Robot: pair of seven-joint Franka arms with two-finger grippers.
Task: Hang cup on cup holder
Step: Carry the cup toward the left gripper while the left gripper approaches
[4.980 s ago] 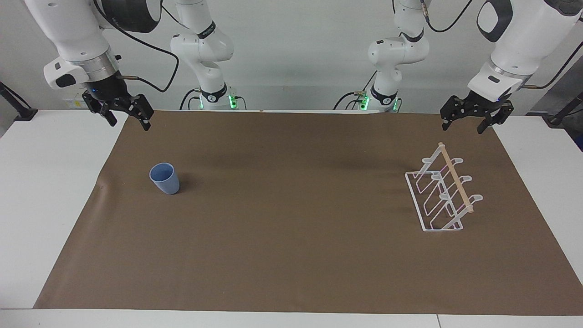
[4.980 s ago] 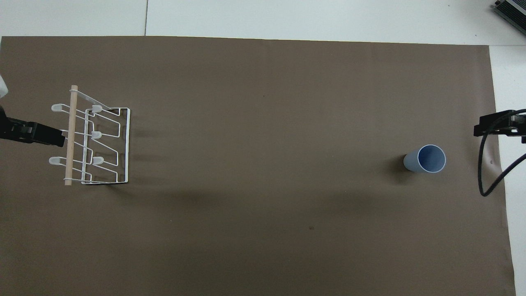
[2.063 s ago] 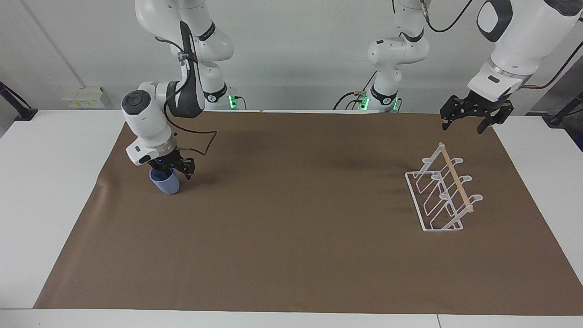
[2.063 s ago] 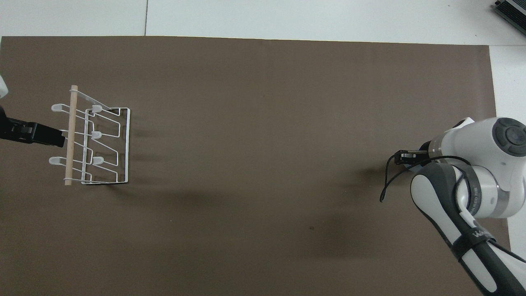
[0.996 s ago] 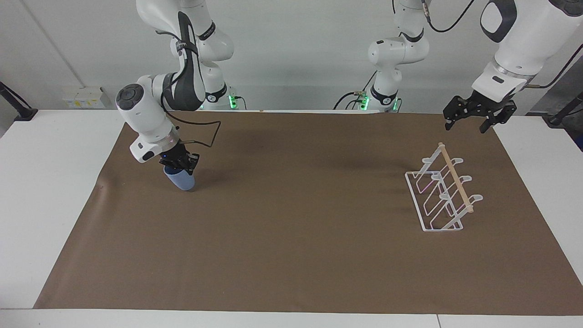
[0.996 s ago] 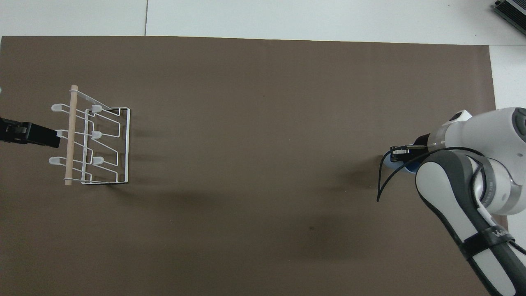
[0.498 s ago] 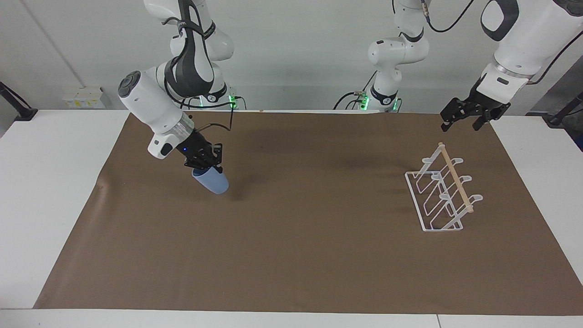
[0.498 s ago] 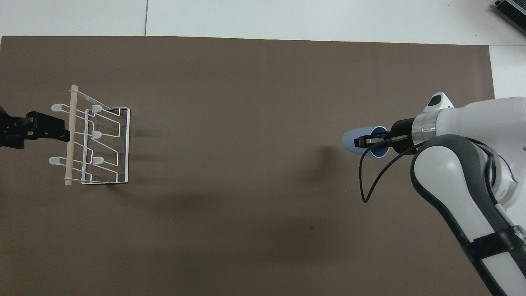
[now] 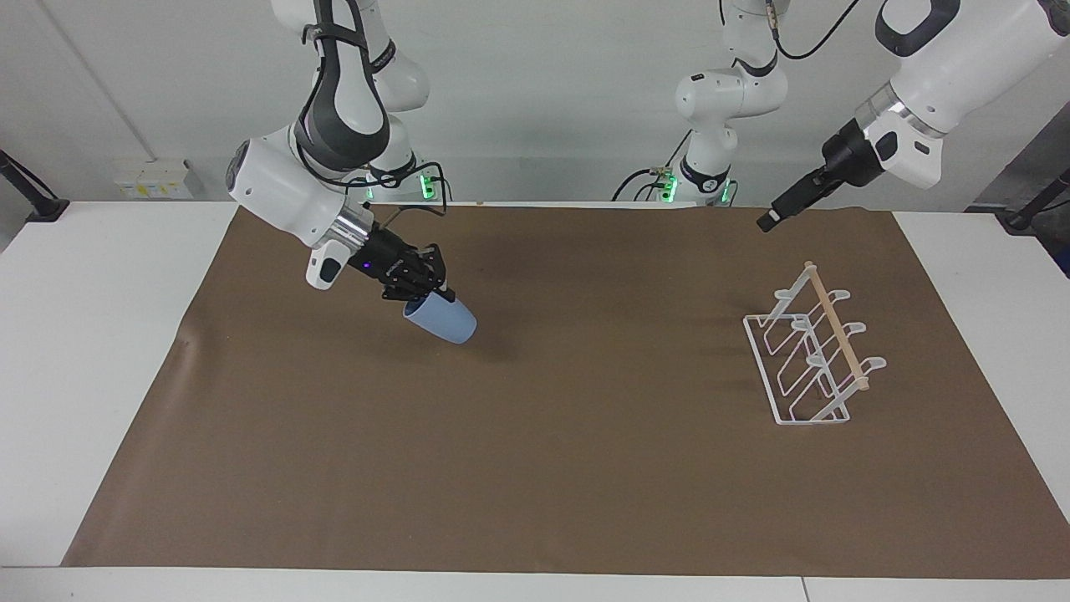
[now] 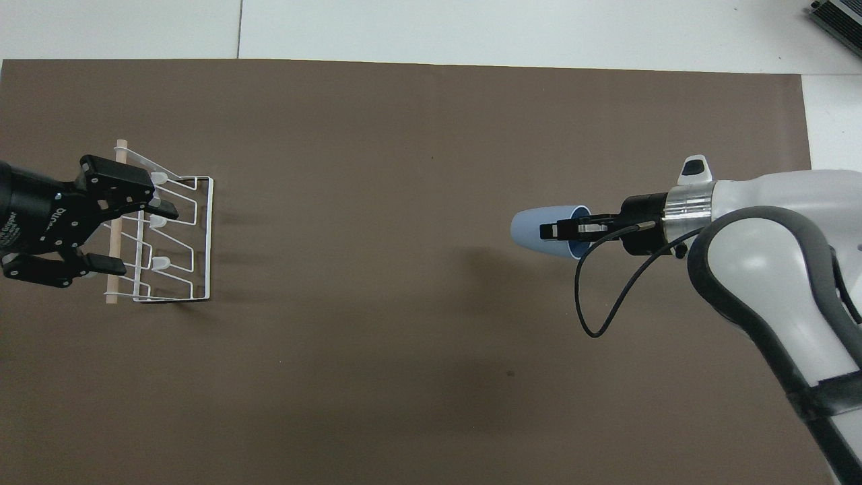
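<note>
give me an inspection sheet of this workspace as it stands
surface: white table under a brown paper mat, flat.
job's things: small light-blue plastic cup held tilted in the air over the mat; white wire cup holder with wooden dowel standing toward the left arm's end, no cup on it.
clutter: nothing seen.
grippers: right gripper shut on the cup's rim; left gripper open, raised by the cup holder.
cables: black cable looping from the right wrist.
surroundings: white wall, green lights at the arm bases.

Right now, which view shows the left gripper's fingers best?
Overhead: the left gripper shows both fingers spread open over the cup holder. The facing view shows it edge-on, the fingers overlapping.
</note>
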